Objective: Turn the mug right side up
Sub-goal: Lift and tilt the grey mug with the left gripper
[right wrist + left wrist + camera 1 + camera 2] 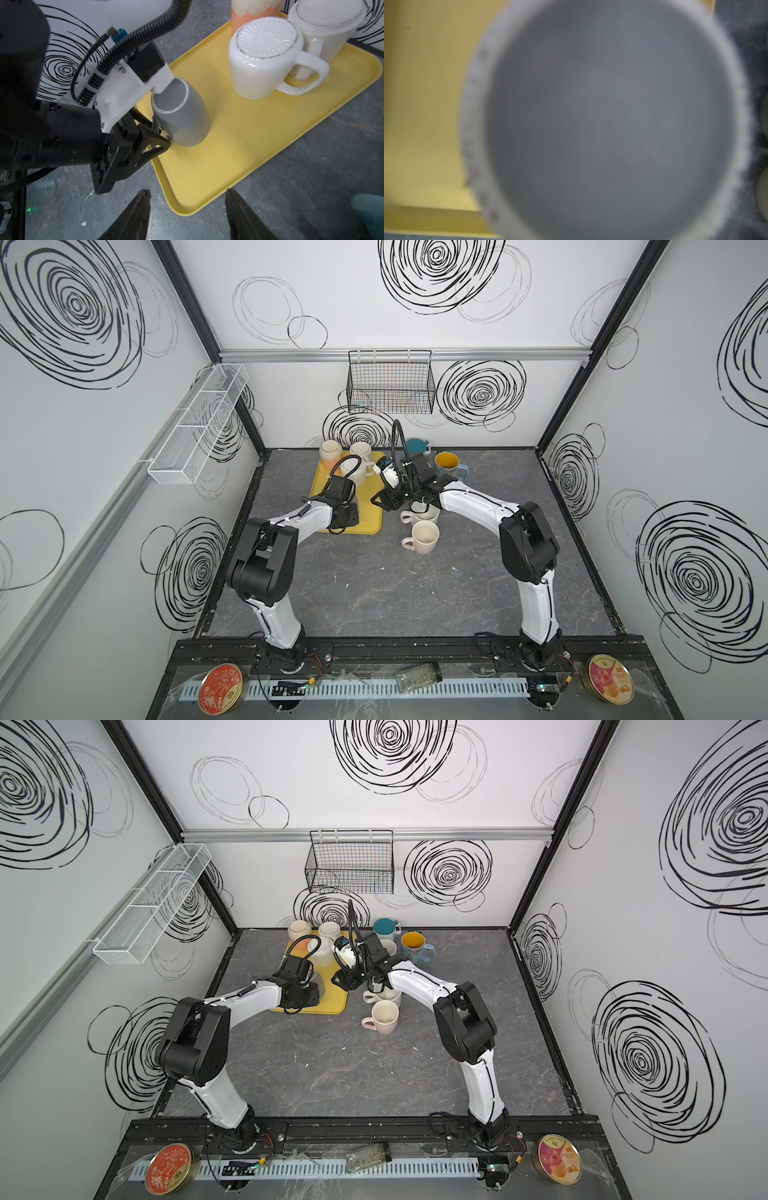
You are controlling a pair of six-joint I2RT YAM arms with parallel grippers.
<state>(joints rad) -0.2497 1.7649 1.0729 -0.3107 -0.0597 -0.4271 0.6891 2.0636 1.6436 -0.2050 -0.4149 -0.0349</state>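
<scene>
Grey, and bottom-up, the mug (pixel 182 120) is on the yellow tray (pixel 259 145), tilted so that its white-ringed base leans toward the left wrist. Its mouth edge seems to rest on the tray floor. In both top views the tray (pixel 365 514) lies at 11 o'clock from the middle of the table (pixel 374 593), and the mug is at the tray's 6 o'clock end, mostly hidden under the left wrist.

The left gripper (pixel 164 143) is at the mug's side, low down, with its black fingers (pixel 149 133) either side of what looks like the handle. I cannot tell whether they pinch it or stand just off it. From the left wrist the mug's base (pixel 608 124) fills the view, blurred.

The right gripper (pixel 187 192) hangs at the tray's 4 o'clock edge. Its fingers (pixel 141 209) are wide apart with nothing between them.

At the tray's 12 o'clock end two white mugs (pixel 261 68) stand upside down, touching, beside an orange-and-cream tumbler (pixel 249 16). Off the tray at 3 o'clock, a pink mug (pixel 422 539) stands upright on the table.
</scene>
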